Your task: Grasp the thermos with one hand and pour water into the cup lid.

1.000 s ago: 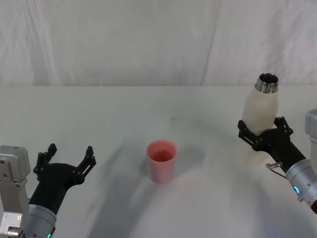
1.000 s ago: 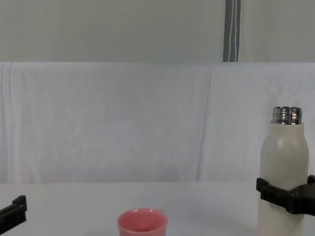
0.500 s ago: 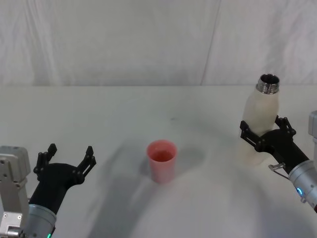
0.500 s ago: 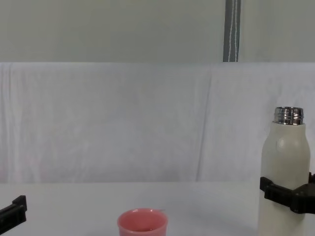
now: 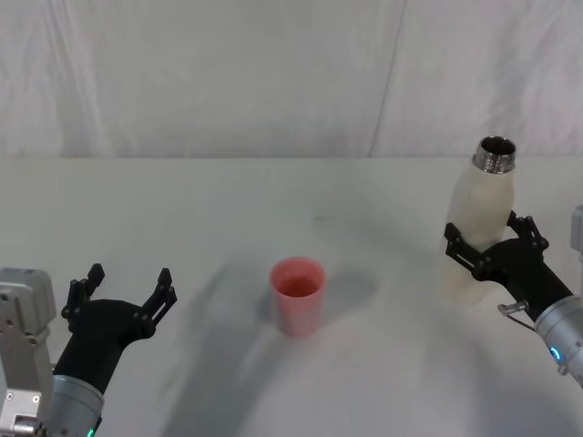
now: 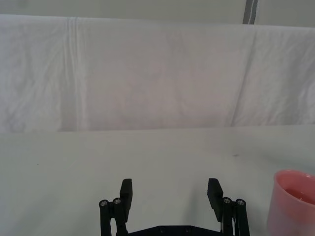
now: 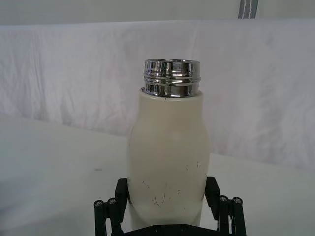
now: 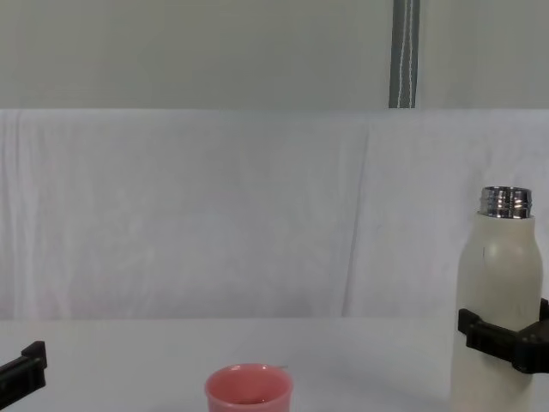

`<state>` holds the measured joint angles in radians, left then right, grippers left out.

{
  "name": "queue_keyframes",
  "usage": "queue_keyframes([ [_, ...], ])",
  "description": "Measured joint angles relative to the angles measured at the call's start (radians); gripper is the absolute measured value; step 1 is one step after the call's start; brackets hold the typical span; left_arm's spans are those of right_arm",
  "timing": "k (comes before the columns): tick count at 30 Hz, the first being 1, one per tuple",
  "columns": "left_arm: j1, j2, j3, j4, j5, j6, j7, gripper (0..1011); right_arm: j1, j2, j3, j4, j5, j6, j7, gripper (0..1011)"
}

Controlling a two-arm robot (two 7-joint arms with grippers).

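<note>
The cream-white thermos (image 5: 478, 214) stands upright at the table's right side, its steel neck open at the top. My right gripper (image 5: 487, 238) is open around its lower body, one black finger on each side, as the right wrist view shows on the thermos (image 7: 167, 147). The pink cup lid (image 5: 298, 296) stands on the table's middle, well to the left of the thermos. My left gripper (image 5: 127, 278) hovers open and empty at the near left, with the cup lid (image 6: 294, 204) off to its side. I see no water stream.
The white table (image 5: 228, 209) runs back to a white cloth backdrop (image 5: 273, 73). A grey pole (image 8: 404, 51) rises behind the cloth. Bare tabletop lies between the cup lid and each gripper.
The right gripper has nudged the thermos slightly to the right, still upright. The left gripper and the cup lid have not moved.
</note>
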<state>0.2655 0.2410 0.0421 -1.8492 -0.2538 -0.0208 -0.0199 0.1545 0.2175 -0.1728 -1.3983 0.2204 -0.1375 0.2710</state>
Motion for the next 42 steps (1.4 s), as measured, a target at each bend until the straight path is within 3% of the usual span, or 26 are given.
queue_keyframes([
  [42,0.0,0.0,0.0,0.0,0.0,0.0,0.0,1001,-0.113,0.002,0.021,-0.114,0.0,0.011,-0.029,1000],
])
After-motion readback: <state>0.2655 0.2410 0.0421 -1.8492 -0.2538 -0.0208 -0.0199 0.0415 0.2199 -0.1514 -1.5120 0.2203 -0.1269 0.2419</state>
